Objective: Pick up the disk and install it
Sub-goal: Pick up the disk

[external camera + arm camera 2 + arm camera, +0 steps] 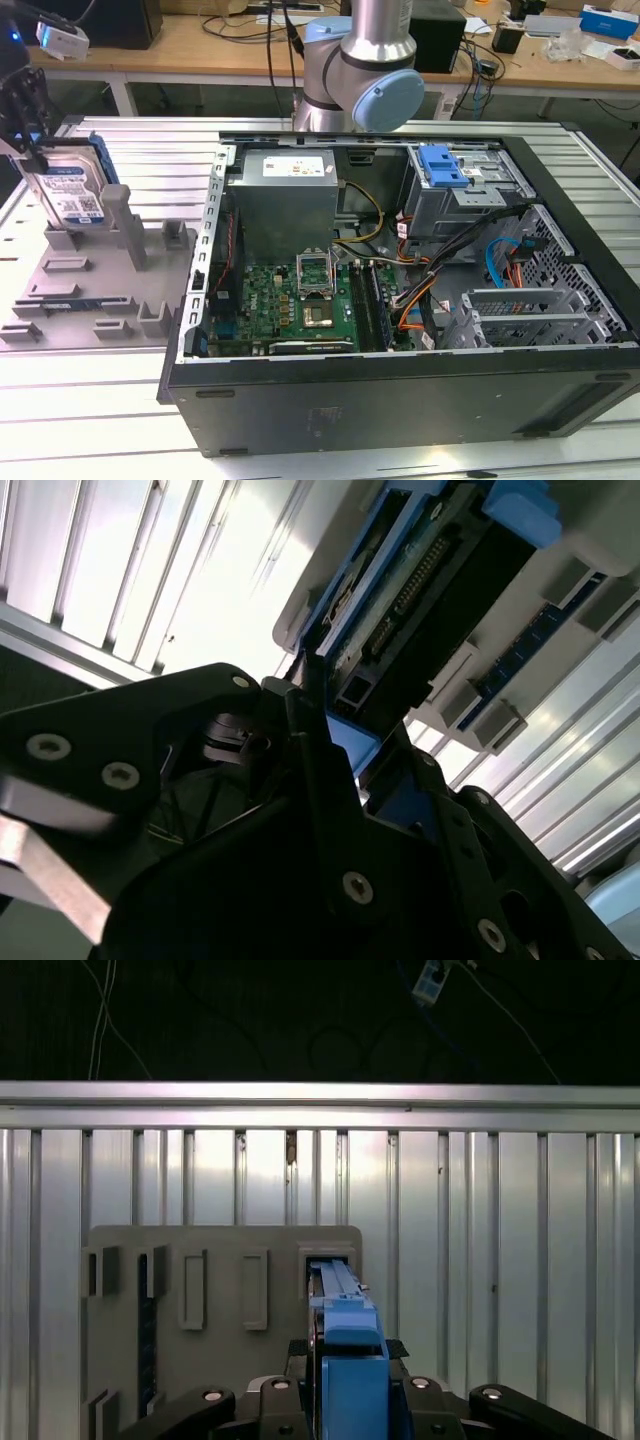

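Observation:
The disk (72,195) is a silver drive with a white-and-blue label in a blue carrier frame. It stands on edge at the exterior view's far left, over the grey holder plate (90,290). My black gripper (42,160) comes down on it from above and is shut on its upper end. In the first wrist view the blue carrier (350,1345) runs from between my fingers (275,1390) to a slot in the holder plate (220,1260). The second wrist view shows the disk's connector end (420,590) just past my gripper (345,735). The disk still sits in the slot.
An open computer case (400,385) lies at the exterior view's right, with a grey power supply (285,200), a motherboard (300,300), cables and a drive cage with a blue latch (442,165). The arm's base (360,70) stands behind the case. Everything rests on a ribbed metal table (80,400).

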You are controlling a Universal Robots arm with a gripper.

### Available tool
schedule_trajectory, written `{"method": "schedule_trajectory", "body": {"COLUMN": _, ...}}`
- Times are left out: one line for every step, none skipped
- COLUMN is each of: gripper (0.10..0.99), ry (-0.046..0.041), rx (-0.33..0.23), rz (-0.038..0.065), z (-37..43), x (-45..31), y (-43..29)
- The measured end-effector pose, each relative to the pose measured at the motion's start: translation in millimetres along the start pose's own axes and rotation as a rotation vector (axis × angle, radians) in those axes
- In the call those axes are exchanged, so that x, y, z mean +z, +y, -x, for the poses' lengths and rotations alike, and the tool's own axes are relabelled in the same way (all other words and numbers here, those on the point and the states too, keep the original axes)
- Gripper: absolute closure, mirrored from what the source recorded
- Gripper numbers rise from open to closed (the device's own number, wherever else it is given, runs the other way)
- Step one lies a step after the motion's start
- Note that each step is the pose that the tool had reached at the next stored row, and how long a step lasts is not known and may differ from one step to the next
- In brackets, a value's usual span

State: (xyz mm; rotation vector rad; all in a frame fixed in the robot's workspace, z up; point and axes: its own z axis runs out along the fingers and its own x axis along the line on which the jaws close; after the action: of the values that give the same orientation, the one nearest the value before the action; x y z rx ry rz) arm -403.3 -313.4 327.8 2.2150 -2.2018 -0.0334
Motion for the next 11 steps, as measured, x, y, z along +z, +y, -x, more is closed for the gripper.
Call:
{"method": "schedule_trajectory", "body": {"gripper": 0.722, "ry": -0.0008, "rx": 0.000, "rz": 0.000, "z": 0.0, "x": -2.1, "y": 0.1}}
{"method": "schedule_trajectory", "body": {"gripper": 0.722, "ry": -0.0017, "rx": 0.000, "rz": 0.000, "z": 0.0, "x": -4.0, "y": 0.1}}
{"method": "schedule_trajectory", "body": {"gripper": 0.722, "ry": -0.0031, "rx": 0.000, "rz": 0.000, "z": 0.0, "x": -6.6, "y": 0.2}}
{"method": "schedule_trajectory", "body": {"gripper": 0.722, "ry": -0.0042, "rx": 0.000, "rz": 0.000, "z": 0.0, "x": -9.0, "y": 0.3}}
{"method": "schedule_trajectory", "body": {"gripper": 0.722, "ry": -0.0058, "rx": 0.000, "rz": 0.000, "z": 0.0, "x": -12.5, "y": 0.3}}
{"method": "schedule_trajectory", "body": {"gripper": 0.722, "ry": -0.0071, "rx": 0.000, "rz": 0.000, "z": 0.0, "x": -15.1, "y": 0.4}}
{"method": "schedule_trajectory", "body": {"gripper": 0.722, "ry": -0.0081, "rx": 0.000, "rz": 0.000, "z": 0.0, "x": -17.4, "y": 0.5}}
{"method": "schedule_trajectory", "body": {"gripper": 0.722, "ry": -0.0092, "rx": 0.000, "rz": 0.000, "z": 0.1, "x": -20.1, "y": 0.6}}
{"method": "schedule_trajectory", "body": {"gripper": 0.722, "ry": -0.0104, "rx": 0.000, "rz": 0.000, "z": 0.1, "x": -22.7, "y": 0.6}}
{"method": "schedule_trajectory", "body": {"gripper": 0.722, "ry": -0.0116, "rx": 0.000, "rz": 0.000, "z": 0.1, "x": -25.9, "y": 0.7}}
{"method": "schedule_trajectory", "body": {"gripper": 0.722, "ry": -0.0122, "rx": 0.000, "rz": 0.000, "z": 0.1, "x": -28.4, "y": 0.8}}
